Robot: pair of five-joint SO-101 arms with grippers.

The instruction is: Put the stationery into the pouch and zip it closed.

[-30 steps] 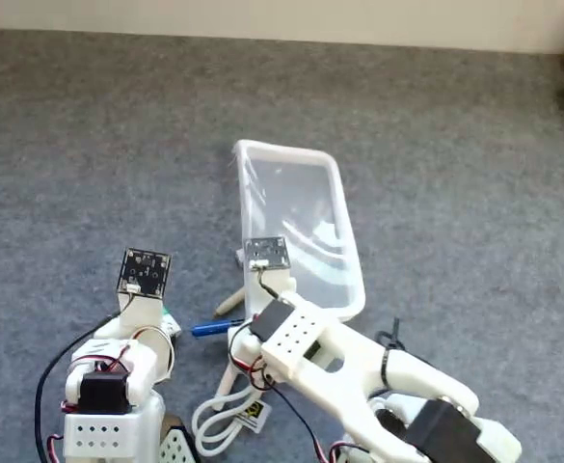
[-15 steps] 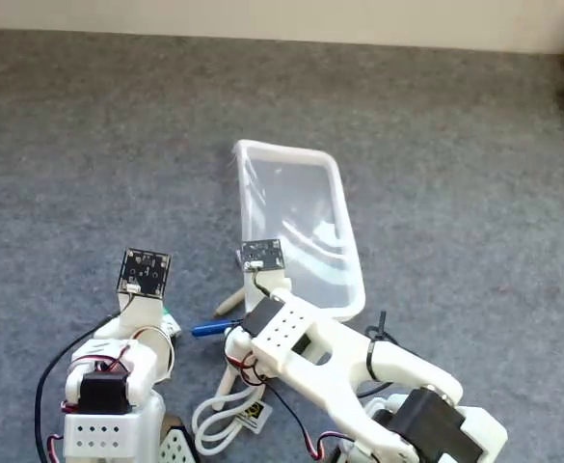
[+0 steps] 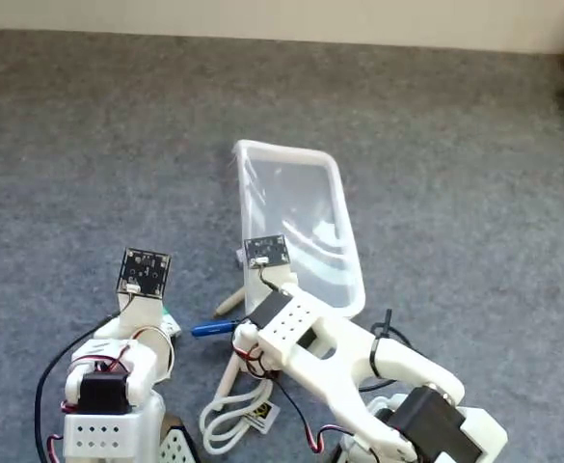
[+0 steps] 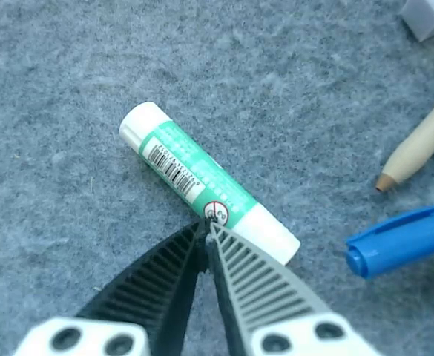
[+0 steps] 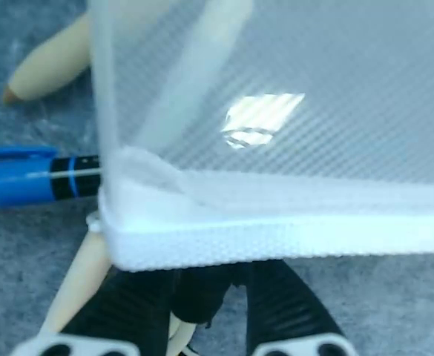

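The translucent white pouch (image 3: pixel 296 222) lies flat in the middle of the grey carpet. In the right wrist view its thick white edge (image 5: pixel 276 230) sits just over my right gripper (image 5: pixel 202 274). The jaws stand a little apart and their tips are hidden beneath that edge. A blue pen (image 3: pixel 214 328) (image 5: pixel 31 182) and a beige pencil (image 3: pixel 228 302) (image 5: pixel 53 63) lie beside the pouch's near corner. My left gripper (image 4: pixel 208 226) is shut, its tips touching a green and white glue stick (image 4: pixel 202 182) on the carpet.
A white eraser (image 4: pixel 428 15) lies beyond the pencil tip (image 4: pixel 413 148) and the pen cap (image 4: pixel 402 241). A looped white cable (image 3: pixel 231 417) rests by the arm bases. Open carpet spreads to the left, right and far side of the pouch.
The right arm shifted slightly at the pouch's near corner, and the white cable below it moved a little. The left arm and the pouch stayed put.
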